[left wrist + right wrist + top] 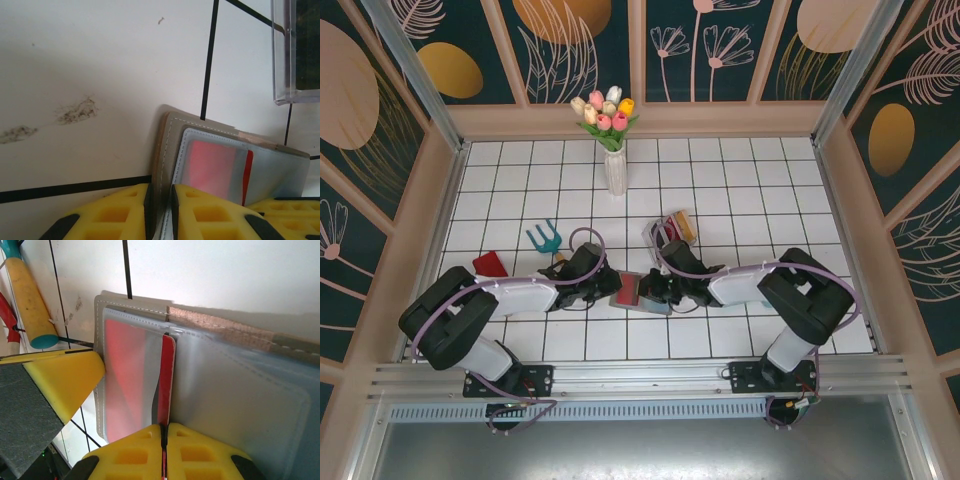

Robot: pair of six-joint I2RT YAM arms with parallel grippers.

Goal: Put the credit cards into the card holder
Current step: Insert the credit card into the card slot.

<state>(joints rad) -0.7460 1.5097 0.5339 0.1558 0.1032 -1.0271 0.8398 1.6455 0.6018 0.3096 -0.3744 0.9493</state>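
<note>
The right gripper [164, 450] is pinched shut on a red card [167, 375], whose far end seems to sit in a clear sleeve of the card holder [235, 390]. The holder lies on the tiled table [740, 180] between the arms. The left gripper [160, 200] is part open around the edge of the holder's grey cover. The card should be pushed straight along the slot with the cover pinned. A clear rack [295, 50] stands just beyond, and open tile lies to its side.

free: right tiles [770, 200] | blocked: vase [616, 172], rake [544, 238], clear rack [680, 227] (beyond card holder [632, 291])
</note>
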